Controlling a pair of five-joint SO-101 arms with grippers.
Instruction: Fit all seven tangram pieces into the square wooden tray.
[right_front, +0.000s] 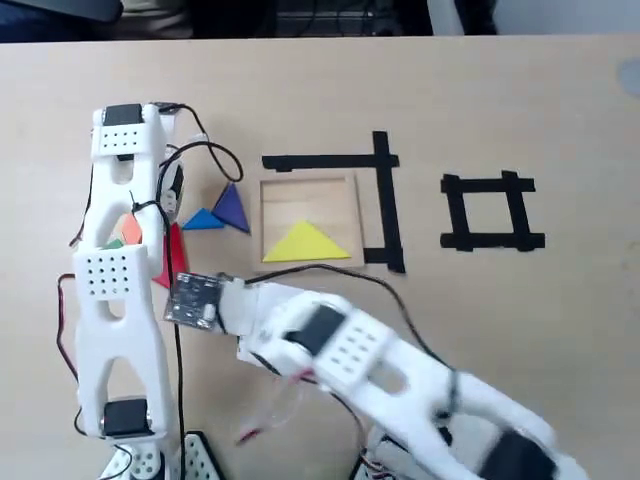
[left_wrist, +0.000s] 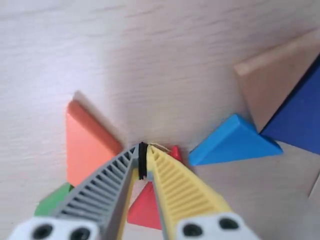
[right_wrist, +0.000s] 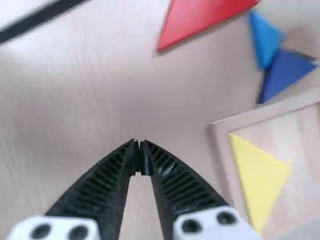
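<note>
The left fingers (left_wrist: 162, 172), one grey and one yellow, are closed tip to tip directly over the red triangle (left_wrist: 146, 207). Its body shows beneath them and one corner pokes out just past the tips; whether they touch it I cannot tell. Close beside the grey finger the orange piece (left_wrist: 87, 145) lies flat on the counter (left_wrist: 150, 60). The green piece (left_wrist: 52, 200) is on that same side, back toward the wrist. On the yellow finger's side, a little beyond the tips, sits the blue triangle (left_wrist: 230, 142). Farther out that way are the tan piece (left_wrist: 270, 82) and the dark blue triangle (left_wrist: 300, 117), the three crowded together. The right fingers (right_wrist: 157, 162), both black, are also shut, tips meeting over the counter and well apart from every piece. Nearest them, off to one side, is a corner of the tray (right_wrist: 220, 125). The yellow triangle (right_wrist: 260, 175) lies flat inside it, its long edge along the wall closest to the arms. The red triangle lies well ahead of these tips, with the blue and dark blue triangles beyond the tray's corner. Black tape (right_front: 385, 200) runs along two sides of the tray, and a tape square (right_front: 490, 212) lies farthest from both pairs of fingers.
</note>
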